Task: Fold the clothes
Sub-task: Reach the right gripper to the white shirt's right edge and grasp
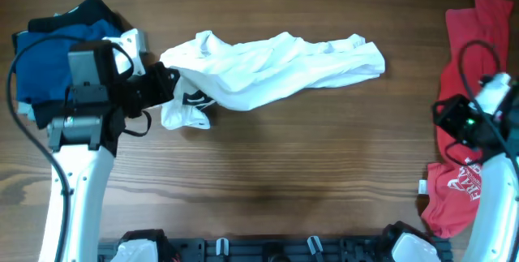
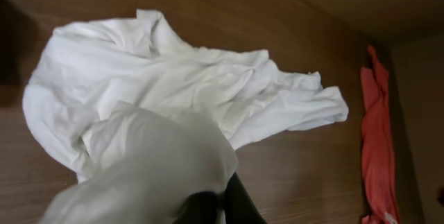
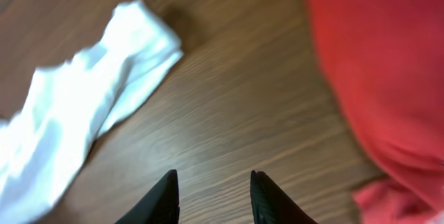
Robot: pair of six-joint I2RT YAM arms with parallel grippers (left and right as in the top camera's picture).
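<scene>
Jaws of left gripper [image 1: 170, 80] tight on white T-shirt [image 1: 276, 63]; right gripper [image 3: 211, 191] ajar.

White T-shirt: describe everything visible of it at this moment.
The white T-shirt looks like soft cotton. It is unfolded, crumpled and bunched into a long strip lying across the wooden table. A bit of black print shows at one end, where the left gripper is shut on the fabric.
</scene>
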